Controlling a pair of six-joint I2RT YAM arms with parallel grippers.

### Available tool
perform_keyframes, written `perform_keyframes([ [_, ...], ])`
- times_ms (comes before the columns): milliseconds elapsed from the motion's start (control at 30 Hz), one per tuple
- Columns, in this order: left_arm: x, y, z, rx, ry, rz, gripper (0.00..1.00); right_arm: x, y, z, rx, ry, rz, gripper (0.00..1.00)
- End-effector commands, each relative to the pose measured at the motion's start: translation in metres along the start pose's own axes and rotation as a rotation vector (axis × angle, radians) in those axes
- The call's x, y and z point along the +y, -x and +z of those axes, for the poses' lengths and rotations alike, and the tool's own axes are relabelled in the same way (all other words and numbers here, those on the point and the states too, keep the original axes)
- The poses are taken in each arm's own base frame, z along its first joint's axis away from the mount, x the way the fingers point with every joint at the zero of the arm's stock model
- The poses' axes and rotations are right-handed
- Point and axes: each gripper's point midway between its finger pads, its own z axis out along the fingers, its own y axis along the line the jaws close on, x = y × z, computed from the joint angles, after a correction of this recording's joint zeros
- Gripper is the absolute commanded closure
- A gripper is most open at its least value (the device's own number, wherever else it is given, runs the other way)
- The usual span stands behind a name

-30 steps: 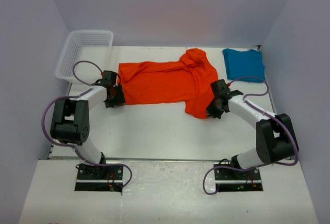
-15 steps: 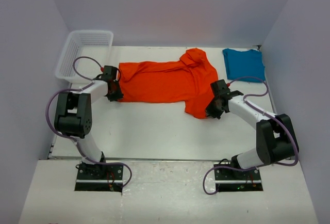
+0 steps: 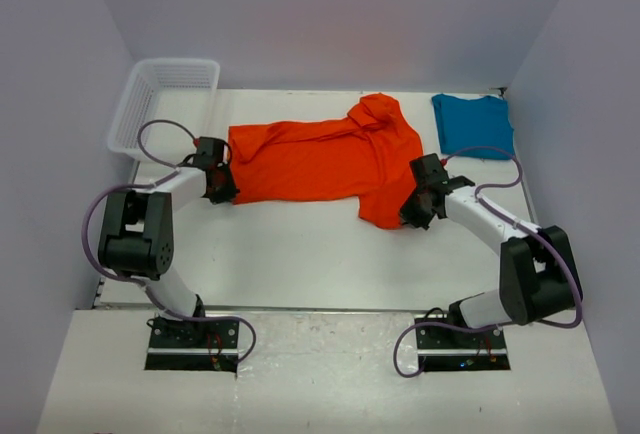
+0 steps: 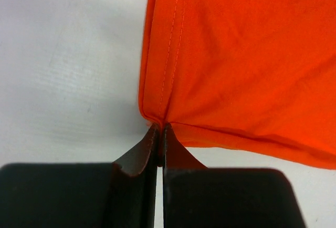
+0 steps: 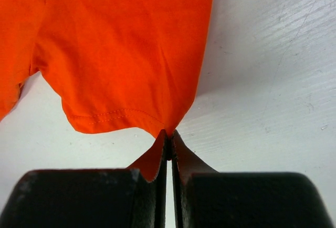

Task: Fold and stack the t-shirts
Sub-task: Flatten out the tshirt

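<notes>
The orange-red t-shirt lies spread across the middle of the table, partly folded, with a bunched part at its far right. My left gripper is shut on the shirt's near left corner, the cloth pinched between the fingertips. My right gripper is shut on the shirt's near right sleeve edge. The teal-blue t-shirt lies folded at the back right, apart from both grippers.
A white mesh basket stands at the back left corner, just beyond the left arm. Purple-grey walls close in the table on the left, back and right.
My left gripper has closed on the orange shirt's left corner, which has lifted and puckered slightly. The right gripper has kept its grip and place.
</notes>
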Motion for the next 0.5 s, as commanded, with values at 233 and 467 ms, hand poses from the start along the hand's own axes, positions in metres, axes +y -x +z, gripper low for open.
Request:
perform_keyframes([
  [233, -0.009, -0.022, -0.035, -0.014, -0.120, -0.082, 1.00, -0.005, 0.019, -0.028, -0.127, 0.025, -0.136, 1.00],
  [467, -0.014, -0.018, -0.060, -0.073, -0.175, -0.095, 1.00, -0.010, 0.028, -0.044, -0.200, 0.043, -0.165, 1.00],
])
